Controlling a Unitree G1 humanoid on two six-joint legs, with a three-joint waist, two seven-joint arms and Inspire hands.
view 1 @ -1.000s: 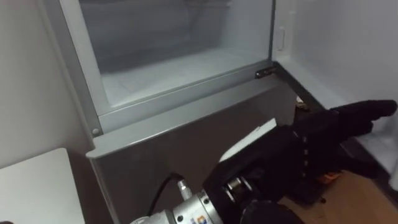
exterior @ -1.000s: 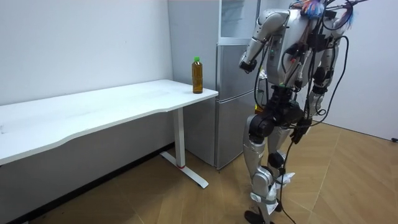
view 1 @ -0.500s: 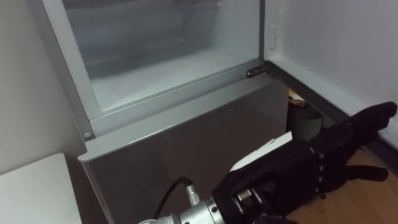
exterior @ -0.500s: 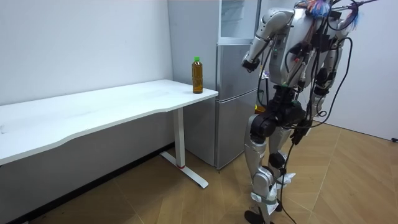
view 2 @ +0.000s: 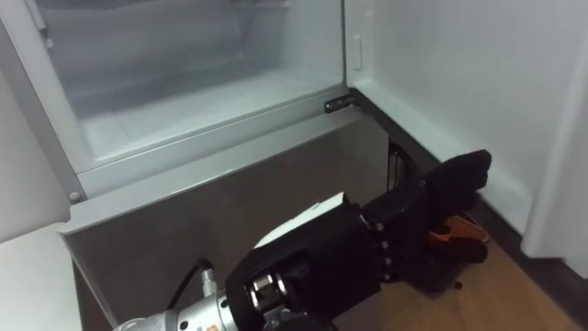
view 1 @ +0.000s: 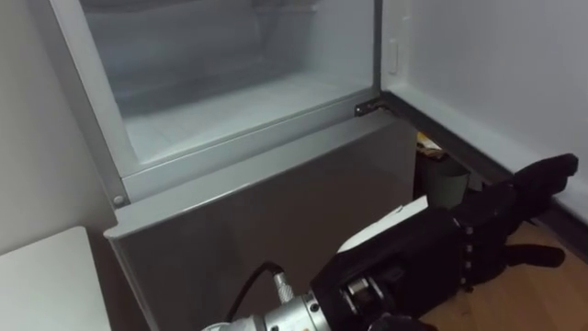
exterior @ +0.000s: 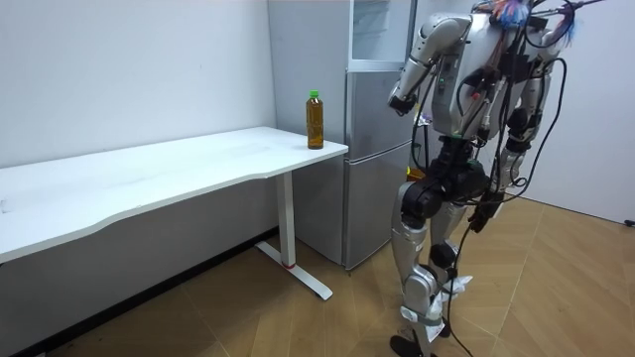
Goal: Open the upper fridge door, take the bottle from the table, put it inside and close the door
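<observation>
Left robot hand flat and empty before the open upper fridge, bottle upright on the bench corner (untouched): advise turning toward it and gripping mid-body, squarely, to avoid tipping.

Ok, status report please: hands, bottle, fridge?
Left hand open, empty, before the fridge. Right hand low. Bottle on white table corner, untouched. Upper compartment open, nothing blocking.

The upper fridge compartment runs out past the top edge, and the white table is cut to one corner. By the fridge's lower right corner, the left hand half covers a dark pot and something orange, both unidentifiable
</observation>
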